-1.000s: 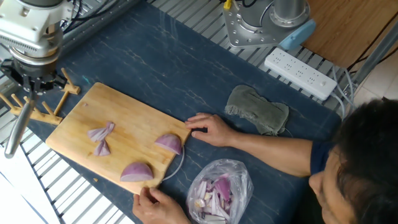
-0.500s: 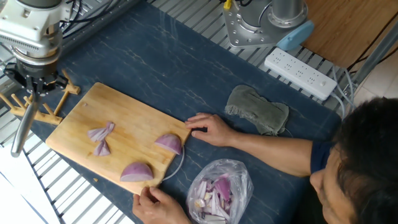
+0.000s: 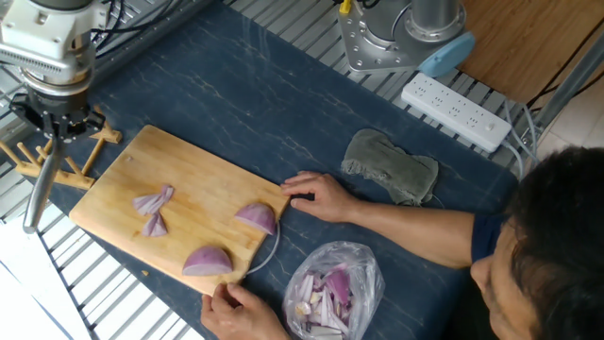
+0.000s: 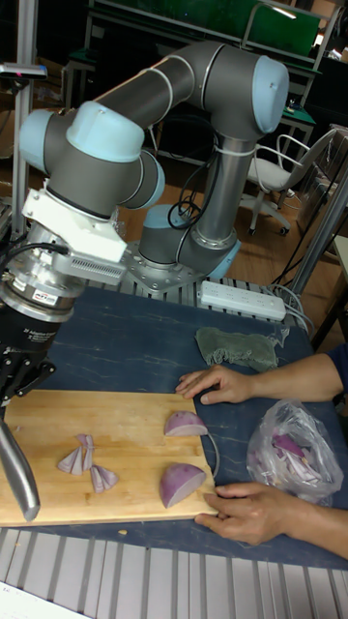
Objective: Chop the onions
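Two red onion wedges (image 3: 257, 217) (image 3: 208, 261) lie on the near right part of the wooden cutting board (image 3: 189, 175). Thin onion slivers (image 3: 154, 201) (image 3: 156, 226) rest left of them. The tall fixed view shows the same wedges (image 4: 184, 423) (image 4: 182, 483) and slivers (image 4: 79, 456) on the board (image 4: 116, 416). My gripper (image 3: 55, 127) (image 4: 19, 379) hangs left of the board, shut on a knife. Its silver blade (image 3: 38, 194) (image 4: 19, 476) points down past the board's left edge, apart from the onions.
A person's hands (image 3: 316, 196) (image 3: 236, 312) hold the board's right edge. A clear bag of onion scraps (image 3: 330, 288) lies near the right. A grey cloth (image 3: 389, 165), a power strip (image 3: 456, 111) and the arm's base (image 3: 382, 38) are behind. A wooden rack (image 3: 28, 156) stands left.
My gripper and the knife have shifted slightly to the right, toward the board's left edge. The onions and the person's hands have not moved.
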